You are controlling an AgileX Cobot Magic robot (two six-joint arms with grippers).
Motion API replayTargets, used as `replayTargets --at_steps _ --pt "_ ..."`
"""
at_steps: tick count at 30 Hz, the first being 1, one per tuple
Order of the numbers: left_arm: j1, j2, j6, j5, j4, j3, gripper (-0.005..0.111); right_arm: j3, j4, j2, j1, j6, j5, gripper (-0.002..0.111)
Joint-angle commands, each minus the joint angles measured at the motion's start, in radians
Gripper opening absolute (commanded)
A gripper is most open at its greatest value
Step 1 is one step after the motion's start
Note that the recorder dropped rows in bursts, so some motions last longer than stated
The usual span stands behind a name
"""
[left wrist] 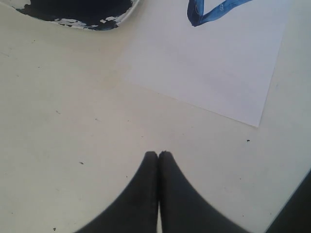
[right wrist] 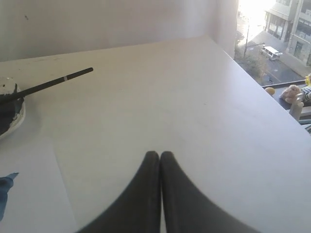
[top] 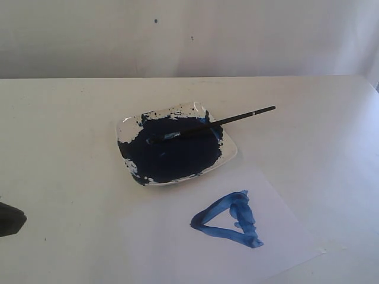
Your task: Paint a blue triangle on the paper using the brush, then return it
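Observation:
A blue triangle of thick strokes lies painted on the white paper; one corner of it and the sheet show in the left wrist view. The black-handled brush rests across the paint dish, bristles in the navy paint, handle sticking out past the rim. My left gripper is shut and empty over bare table, only its dark tip showing at the exterior view's left edge. My right gripper is shut and empty, far from the brush, outside the exterior view.
The white table meets a pale wall behind. In the right wrist view the table's far edge drops off beside a window with a street outside. A dark shape fills one corner of the left wrist view.

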Motion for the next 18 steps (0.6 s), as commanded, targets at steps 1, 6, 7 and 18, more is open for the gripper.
replayTargets --at_steps 1,6,7,18 --pt "0.002 -0.008 0.000 0.008 -0.011 0.006 0.000 0.005 -0.020 -0.007 0.002 0.001 -0.015 0.000" --pt "0.002 -0.008 0.000 0.008 -0.011 0.006 0.000 0.005 -0.020 -0.007 0.002 0.001 -0.015 0.000" --pt "0.002 -0.008 0.000 0.008 -0.011 0.006 0.000 0.005 -0.020 -0.007 0.002 0.001 -0.015 0.000" --pt "0.002 -0.008 0.000 0.008 -0.011 0.006 0.000 0.005 -0.020 -0.007 0.093 0.001 -0.019 0.000"
